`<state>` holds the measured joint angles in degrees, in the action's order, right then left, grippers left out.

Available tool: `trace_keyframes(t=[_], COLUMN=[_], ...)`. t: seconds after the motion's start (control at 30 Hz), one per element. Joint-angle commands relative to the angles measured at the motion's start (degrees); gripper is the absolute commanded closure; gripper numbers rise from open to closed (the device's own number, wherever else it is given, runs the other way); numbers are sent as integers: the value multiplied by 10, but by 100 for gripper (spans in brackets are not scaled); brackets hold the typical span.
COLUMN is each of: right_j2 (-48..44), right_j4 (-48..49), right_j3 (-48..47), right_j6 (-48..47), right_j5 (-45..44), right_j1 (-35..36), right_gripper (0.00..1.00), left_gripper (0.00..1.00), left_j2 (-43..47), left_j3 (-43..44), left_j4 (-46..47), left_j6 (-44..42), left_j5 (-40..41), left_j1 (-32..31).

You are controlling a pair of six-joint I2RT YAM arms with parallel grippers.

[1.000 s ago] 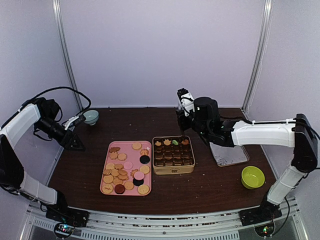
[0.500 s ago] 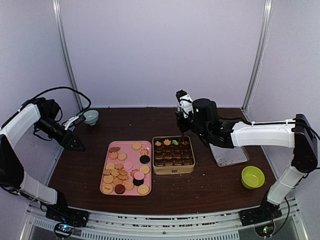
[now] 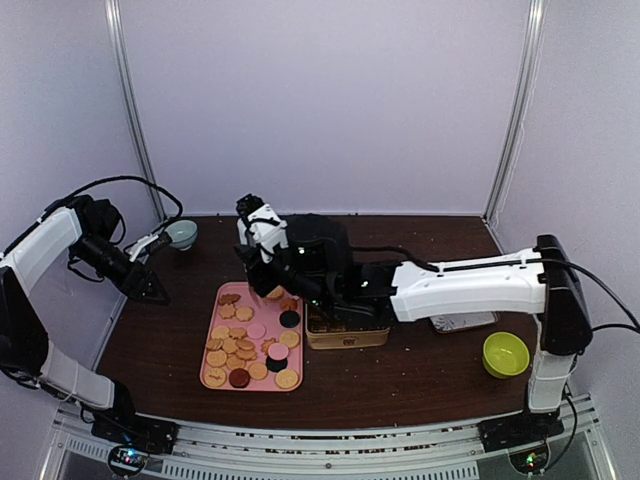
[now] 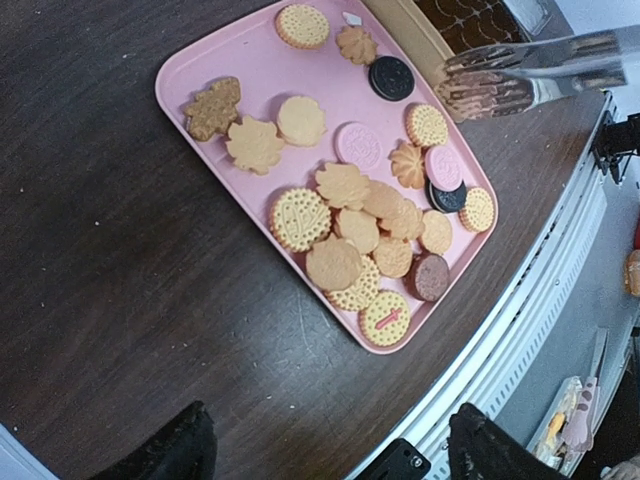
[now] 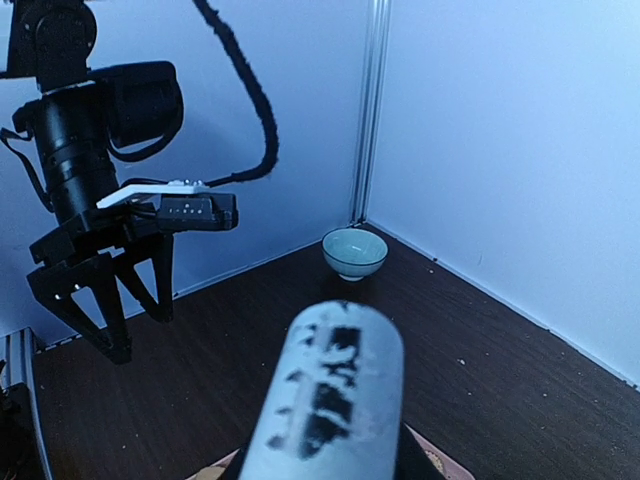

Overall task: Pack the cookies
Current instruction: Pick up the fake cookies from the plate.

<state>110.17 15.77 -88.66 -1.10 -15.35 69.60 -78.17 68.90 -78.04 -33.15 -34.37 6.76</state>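
At the far end of the pink tray [image 4: 250, 60] I find right gripper [image 3: 265, 270] clamped on metal tongs [image 4: 540, 65], cookies [image 4: 345, 215] spread over that tray, left gripper [image 5: 135, 325] well aside, jaws wide apart.

Place: robot lab booth, a closed test cell, right in front of me.
Walls: plain pale panels [image 3: 320, 100] on metal posts [image 3: 515, 110].
Desk: dark desk [image 3: 420, 380], aluminium rail [image 3: 330, 440] along its near edge.
Machines: left arm [image 3: 45, 245] and right arm [image 3: 470, 285] bolted there, black cable [image 5: 250, 92] looping.

no text can be read, not even on the cookies [image 4: 300, 218].
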Motion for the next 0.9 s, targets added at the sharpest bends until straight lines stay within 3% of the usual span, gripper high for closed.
trace_keyframes(t=[0.0,0.3,0.87], right_j2=[83,190,233], right_j4=[-19,-37,18], right_j3=[-89,-194,-235], right_j6=[24,24,70], right_j5=[1,-38,-15], right_j1=[2,-2,-28], right_gripper=[72,65,63], left_gripper=[17,16,17], left_j2=[2,-4,-3], left_j3=[4,-10,-16], left_j4=[-6,0,-5], left_j6=[-9,-12,-25], left_j5=[18,16,17], left_j1=[9,12,12])
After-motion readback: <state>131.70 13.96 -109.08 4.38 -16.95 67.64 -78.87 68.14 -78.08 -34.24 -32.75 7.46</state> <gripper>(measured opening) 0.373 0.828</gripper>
